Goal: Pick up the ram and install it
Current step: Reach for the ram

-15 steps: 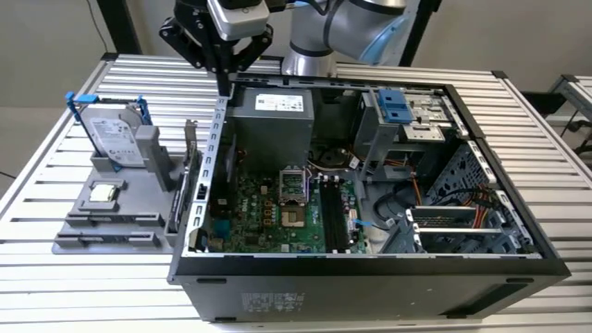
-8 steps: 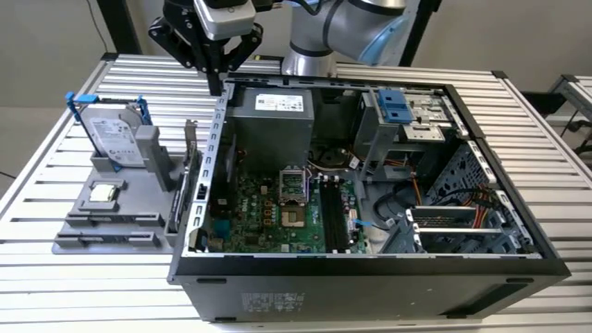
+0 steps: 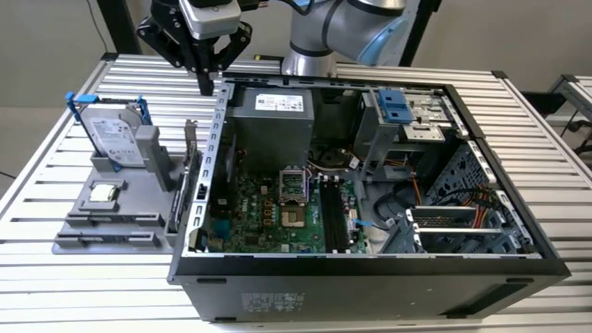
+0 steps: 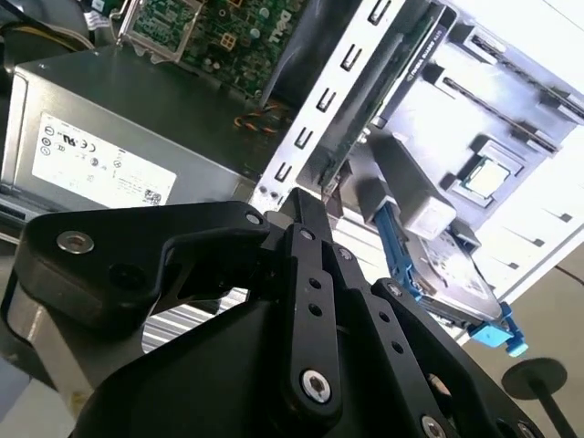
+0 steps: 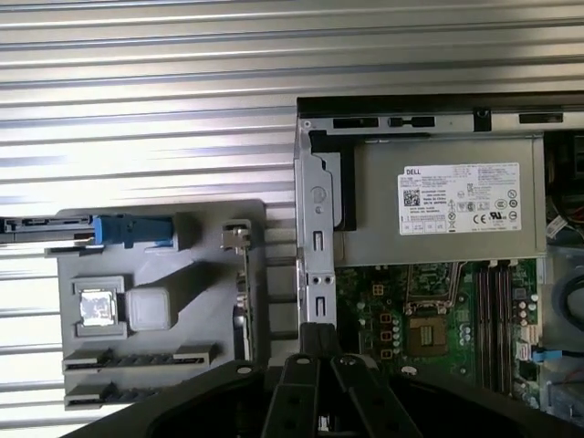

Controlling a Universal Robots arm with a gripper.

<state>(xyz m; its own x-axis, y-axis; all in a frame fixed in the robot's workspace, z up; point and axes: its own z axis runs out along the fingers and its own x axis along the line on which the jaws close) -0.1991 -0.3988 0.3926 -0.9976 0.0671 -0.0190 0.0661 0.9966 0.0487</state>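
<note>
The ram (image 3: 188,187) looks like the thin sticks standing in the two long, low slots at the front of the grey holder (image 3: 111,222). It also appears in both wrist views, ram (image 4: 392,87) and ram (image 5: 243,292). My gripper (image 3: 205,87) hangs above the case's back corner, higher than the ram and behind it. Its black fingers (image 4: 315,274) meet at the tip with nothing between them, gripper (image 4: 299,199), gripper (image 5: 319,330). Empty black memory slots (image 3: 328,215) lie on the green motherboard (image 3: 249,208).
The holder also carries a silver hard drive (image 3: 118,139) in a blue frame and a small square processor chip (image 3: 105,192). Inside the case (image 3: 370,267) are a grey power supply (image 3: 273,114), a drive cage (image 3: 407,114) and cables. The slatted metal table (image 3: 83,291) surrounds everything.
</note>
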